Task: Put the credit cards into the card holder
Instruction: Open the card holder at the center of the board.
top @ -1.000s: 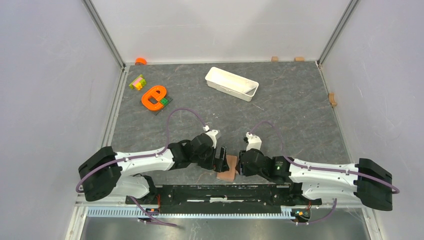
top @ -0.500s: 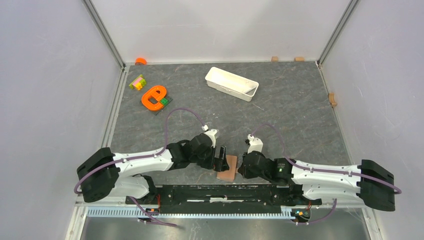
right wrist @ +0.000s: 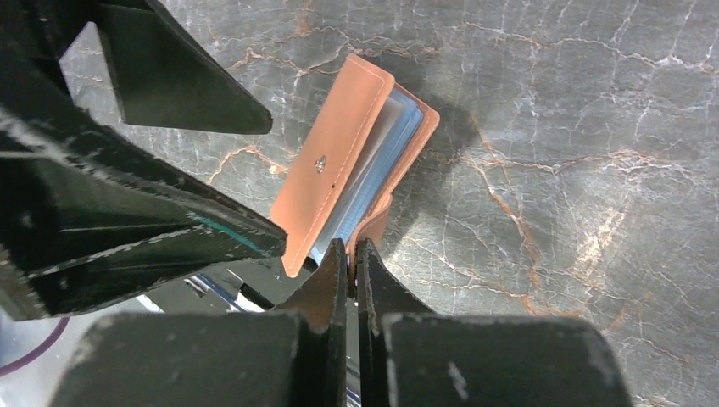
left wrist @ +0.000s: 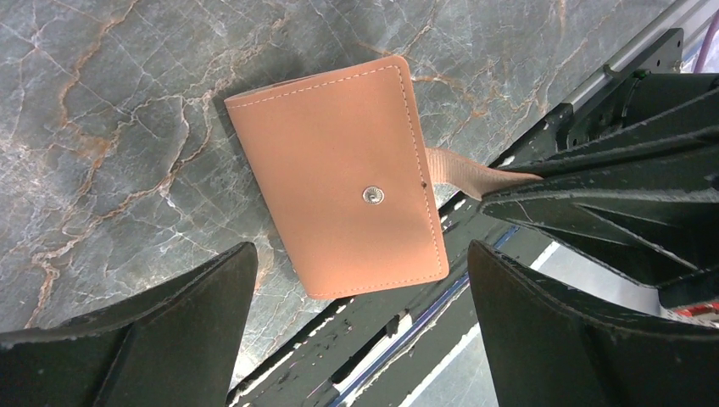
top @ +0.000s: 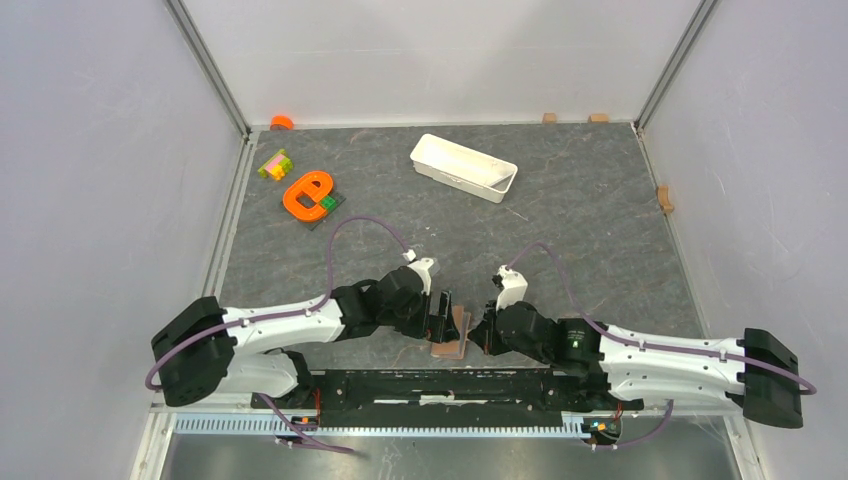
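The brown card holder (top: pixel 453 336) lies at the table's near edge between both grippers; its snap (left wrist: pixel 373 195) faces up. Its cover stands a little ajar, and the pale blue credit cards (right wrist: pixel 373 165) show inside it. My right gripper (right wrist: pixel 352 247) is shut on the holder's brown strap (left wrist: pixel 462 174) at the near right corner, seen from above as right gripper (top: pixel 479 336). My left gripper (left wrist: pixel 360 339) is open and straddles the holder's near end without touching it; from above, the left gripper (top: pixel 441 318) sits just left of the holder.
A long white tray (top: pixel 463 167) stands at the back middle. An orange toy (top: pixel 308 194) and a coloured block (top: pixel 274 164) lie at the back left. The black base rail (top: pixel 440 385) runs just below the holder. Small wooden blocks (top: pixel 665 198) sit by the right wall.
My right gripper has closed onto the holder's strap and shifted slightly right. The holder still lies flat, its cover a little ajar. The left gripper has stayed open.
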Tool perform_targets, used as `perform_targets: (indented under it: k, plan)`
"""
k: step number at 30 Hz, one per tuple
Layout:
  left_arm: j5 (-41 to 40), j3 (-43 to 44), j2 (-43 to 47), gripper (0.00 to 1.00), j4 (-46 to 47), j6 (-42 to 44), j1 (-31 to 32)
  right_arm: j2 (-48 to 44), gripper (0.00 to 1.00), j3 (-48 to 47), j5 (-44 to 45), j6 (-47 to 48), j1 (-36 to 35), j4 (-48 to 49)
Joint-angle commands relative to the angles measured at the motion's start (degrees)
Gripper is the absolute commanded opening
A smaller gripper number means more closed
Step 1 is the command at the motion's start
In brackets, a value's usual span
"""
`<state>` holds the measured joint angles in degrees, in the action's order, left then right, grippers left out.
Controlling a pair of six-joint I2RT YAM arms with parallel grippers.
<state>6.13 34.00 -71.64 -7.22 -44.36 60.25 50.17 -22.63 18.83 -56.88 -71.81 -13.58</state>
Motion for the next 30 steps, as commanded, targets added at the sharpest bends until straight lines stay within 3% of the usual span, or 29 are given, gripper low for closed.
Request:
perform_targets:
  k: [1, 12, 20, 30]
  plan:
    - [0.0, 1.2, -0.7, 1.0, 1.2, -2.0, 0.3, -1.8, 0.0, -2.8, 2.5, 2.0, -1.2, 3.1]
    - [-2.0, 2.3, -2.4, 1.0, -0.8, -1.3, 0.3, -1.8, 0.0, -4.2, 3.5, 4.1, -2.8, 4.2]
    - [-3.7, 2.6, -2.9, 0.92, -2.7, -1.3, 0.3, -2.0, 0.0, -4.4, 4.2, 4.2, -2.9, 3.5]
    - [-4.2, 1.3, -1.3, 0.97, -1.8, -1.1, 0.3, -1.3, 0.0, -4.5, 4.4, 4.2, -3.0, 3.0]
